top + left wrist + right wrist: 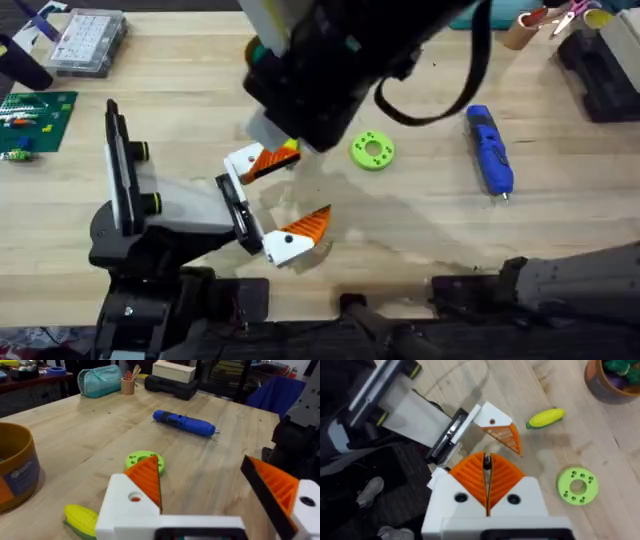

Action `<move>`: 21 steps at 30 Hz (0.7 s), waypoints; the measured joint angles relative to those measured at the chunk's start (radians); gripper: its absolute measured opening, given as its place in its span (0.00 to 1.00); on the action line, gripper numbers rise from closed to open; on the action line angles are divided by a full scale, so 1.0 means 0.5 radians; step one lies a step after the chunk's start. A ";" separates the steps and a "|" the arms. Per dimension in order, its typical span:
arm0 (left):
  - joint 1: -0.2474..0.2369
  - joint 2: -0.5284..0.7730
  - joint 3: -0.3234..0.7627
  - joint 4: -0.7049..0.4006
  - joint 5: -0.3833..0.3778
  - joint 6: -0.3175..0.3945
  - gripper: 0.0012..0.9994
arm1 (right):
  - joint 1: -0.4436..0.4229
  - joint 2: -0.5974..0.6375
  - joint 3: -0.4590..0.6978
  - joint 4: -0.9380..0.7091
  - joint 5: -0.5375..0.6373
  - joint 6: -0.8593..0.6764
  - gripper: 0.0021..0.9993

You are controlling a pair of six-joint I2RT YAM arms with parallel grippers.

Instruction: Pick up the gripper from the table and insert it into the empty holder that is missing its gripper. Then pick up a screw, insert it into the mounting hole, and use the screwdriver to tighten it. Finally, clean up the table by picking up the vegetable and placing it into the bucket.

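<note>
The screwdriver is a bright blue, pen-shaped plastic body with a short silver tip; it lies flat on the pale, grained wooden table, well to the right of a lime-green round disc pierced with holes. The vegetable is a small, smooth yellow piece with a green end; it lies on its side on the wood between the disc and the bucket, which is round, orange and tan-rimmed, with teal and purple pieces inside. The holder shows a thin black plate fronting a white-and-grey block on my black left arm. The left gripper has white fingers with orange ribbed pads; its jaws are spread wide and grasp nothing. The vegetable lies just beside one of its fingers. The right gripper hangs over the space in front of the black plate; its ribbed pads are pressed together. A small dark sliver sits at their tips, and I cannot tell what it is.
</note>
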 joint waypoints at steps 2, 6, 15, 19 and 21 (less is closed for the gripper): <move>0.000 0.000 0.000 0.001 0.000 0.000 0.99 | 0.014 0.031 0.048 -0.001 -0.003 -0.002 0.00; 0.000 0.000 0.000 0.000 0.000 0.000 0.99 | 0.056 0.108 0.090 -0.004 -0.005 -0.018 0.00; 0.000 0.000 0.000 0.000 0.000 0.000 0.99 | 0.076 0.221 0.090 0.039 0.014 -0.108 0.00; 0.000 0.000 0.000 0.000 0.000 0.000 0.99 | 0.076 0.228 0.090 0.113 0.020 -0.138 0.00; 0.000 0.000 0.000 0.000 0.001 0.000 0.99 | 0.076 0.228 0.090 0.125 0.020 -0.152 0.00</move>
